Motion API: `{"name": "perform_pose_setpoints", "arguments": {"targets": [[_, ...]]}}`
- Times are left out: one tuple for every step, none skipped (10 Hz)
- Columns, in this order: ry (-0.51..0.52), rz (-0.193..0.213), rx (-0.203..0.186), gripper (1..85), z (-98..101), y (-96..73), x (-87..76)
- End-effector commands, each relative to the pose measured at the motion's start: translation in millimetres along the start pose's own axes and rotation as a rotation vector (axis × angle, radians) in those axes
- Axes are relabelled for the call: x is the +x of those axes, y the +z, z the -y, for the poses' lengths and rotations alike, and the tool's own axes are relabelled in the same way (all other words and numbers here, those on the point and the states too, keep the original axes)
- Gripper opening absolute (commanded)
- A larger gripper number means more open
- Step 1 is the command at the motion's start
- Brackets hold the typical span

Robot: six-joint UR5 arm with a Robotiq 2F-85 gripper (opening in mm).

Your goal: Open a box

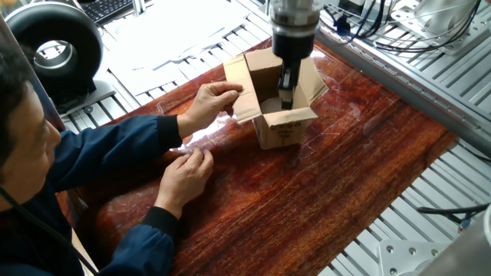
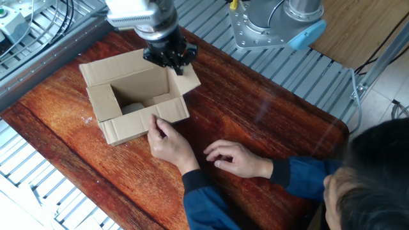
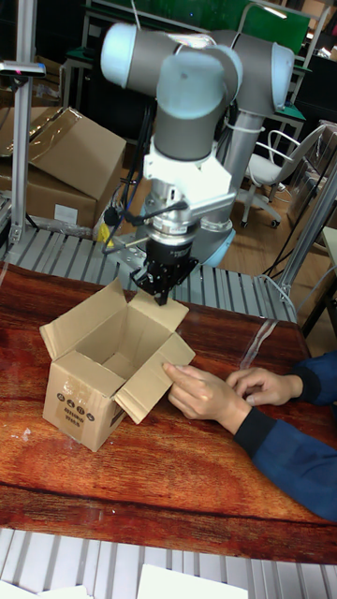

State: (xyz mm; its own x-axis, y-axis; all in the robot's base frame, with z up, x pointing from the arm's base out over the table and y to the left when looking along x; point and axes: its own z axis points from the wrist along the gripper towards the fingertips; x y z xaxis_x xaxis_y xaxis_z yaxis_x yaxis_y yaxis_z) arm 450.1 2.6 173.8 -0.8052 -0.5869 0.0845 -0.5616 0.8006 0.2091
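Note:
The brown cardboard box [image 1: 278,130] stands on the wooden table with its top flaps spread and its inside showing; black print marks one side [image 3: 80,409]. My gripper [image 2: 169,61] hangs over the box's far edge, fingers close together, with its tips at the flap [image 2: 186,79] that leans outward. The tall view shows the gripper [image 3: 159,292] touching that flap's upper edge. In the other fixed camera my gripper [image 1: 287,93] sits just above the opening. A person's hand [image 2: 167,138] holds an adjacent flap.
The person in a blue sleeve [image 1: 107,149] sits at the table, the second hand [image 2: 233,158] resting flat on the wood. Aluminium rails [image 1: 430,69] border the table. The arm's base [image 2: 275,25] stands behind, and larger cartons [image 3: 65,164] sit in the background.

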Motion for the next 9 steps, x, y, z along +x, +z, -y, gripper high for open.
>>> {"name": "perform_pose_setpoints", "arguments": {"targets": [[-0.056,-0.013,0.127,1.0,36.9,-20.1,-11.6],[-0.076,-0.022,0.199,1.0,56.5,-22.6,-16.3],[-0.075,-0.031,0.212,1.0,60.0,-23.9,-19.3],[-0.055,-0.036,0.204,1.0,57.1,-25.7,-21.5],[-0.050,-0.032,0.207,1.0,52.7,-27.6,-24.6],[-0.021,-0.028,0.215,1.0,54.6,-28.0,-24.7],[0.016,-0.024,0.263,1.0,66.6,-30.9,-24.7],[0.044,-0.018,0.284,1.0,71.7,-32.3,-25.3],[0.054,-0.012,0.302,1.0,76.2,-33.6,-26.3]]}}
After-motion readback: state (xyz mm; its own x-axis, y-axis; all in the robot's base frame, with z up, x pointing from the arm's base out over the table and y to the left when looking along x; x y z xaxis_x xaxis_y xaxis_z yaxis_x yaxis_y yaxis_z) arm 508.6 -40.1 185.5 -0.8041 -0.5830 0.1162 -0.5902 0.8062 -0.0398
